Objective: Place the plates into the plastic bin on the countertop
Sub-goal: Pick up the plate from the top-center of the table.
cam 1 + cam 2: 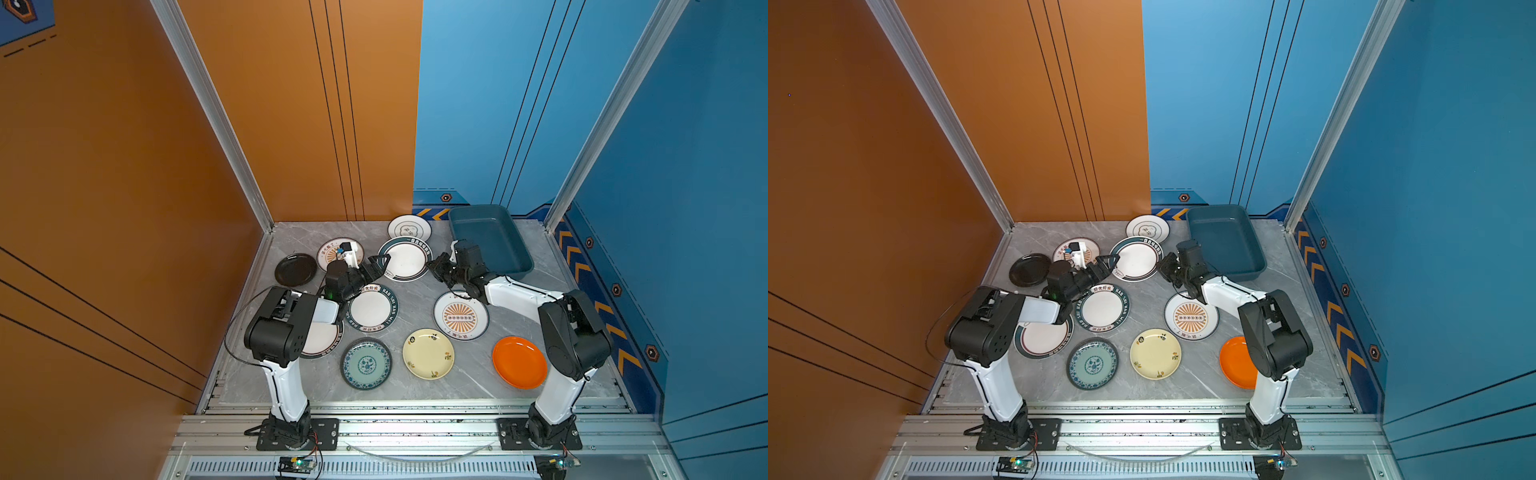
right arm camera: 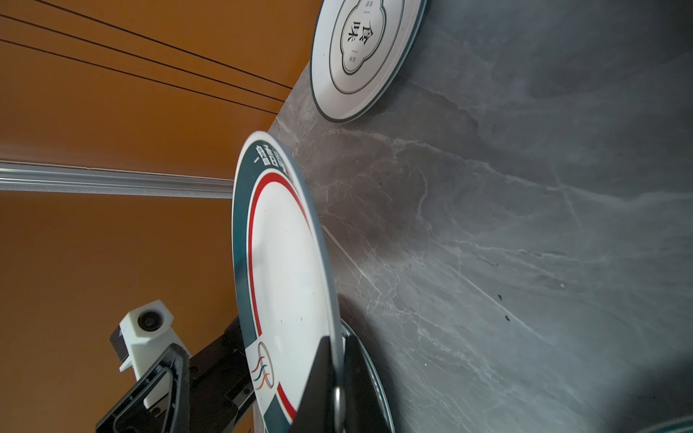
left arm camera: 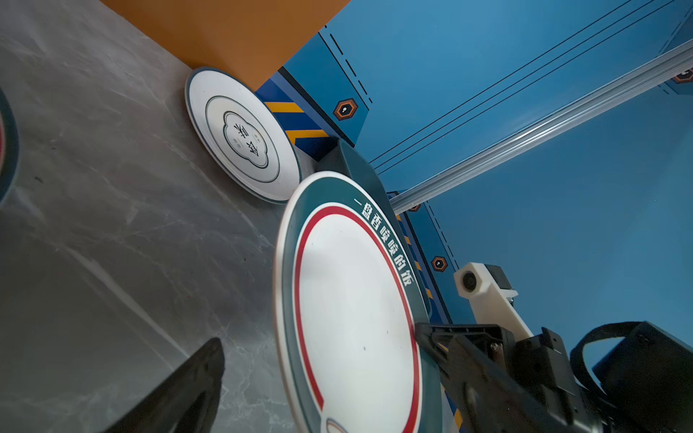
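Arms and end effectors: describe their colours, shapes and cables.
The left arm and right arm have white link shells and black joints. The left end effector and right end effector are black, with triangular fingers. A thin black cable loops off the left arm.

Bin back right on countertop; plates spread left and before it; nearest plate seemingly raised
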Robot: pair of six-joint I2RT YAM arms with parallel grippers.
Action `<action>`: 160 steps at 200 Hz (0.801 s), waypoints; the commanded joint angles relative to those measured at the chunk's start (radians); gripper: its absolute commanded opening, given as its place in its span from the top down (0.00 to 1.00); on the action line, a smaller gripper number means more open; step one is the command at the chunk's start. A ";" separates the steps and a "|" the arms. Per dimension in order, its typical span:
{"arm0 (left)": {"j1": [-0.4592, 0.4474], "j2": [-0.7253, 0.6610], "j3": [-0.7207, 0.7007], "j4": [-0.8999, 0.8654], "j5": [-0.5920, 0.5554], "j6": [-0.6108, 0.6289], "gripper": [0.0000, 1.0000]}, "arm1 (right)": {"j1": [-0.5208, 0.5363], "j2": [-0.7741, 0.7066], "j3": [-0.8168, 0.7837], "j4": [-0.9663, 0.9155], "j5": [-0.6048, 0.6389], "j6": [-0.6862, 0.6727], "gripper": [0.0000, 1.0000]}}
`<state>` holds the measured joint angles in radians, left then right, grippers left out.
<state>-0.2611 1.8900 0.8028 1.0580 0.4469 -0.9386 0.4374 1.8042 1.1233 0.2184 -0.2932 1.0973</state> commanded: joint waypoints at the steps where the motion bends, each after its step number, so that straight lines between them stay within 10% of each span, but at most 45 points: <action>1: -0.004 0.029 0.028 0.028 0.022 -0.009 0.10 | 0.007 -0.046 -0.011 0.060 -0.039 0.010 1.00; 139: -0.013 0.065 0.102 0.016 0.153 -0.045 1.00 | 0.056 -0.069 -0.008 0.031 -0.043 -0.044 1.00; 160: -0.015 0.057 0.098 0.016 0.160 -0.049 1.00 | 0.055 -0.064 -0.010 0.056 -0.068 -0.067 0.71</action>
<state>-0.2539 1.9472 0.8967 1.0580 0.5308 -1.0714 0.4728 1.7687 1.1019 0.2226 -0.3187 1.0618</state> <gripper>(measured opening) 0.112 0.163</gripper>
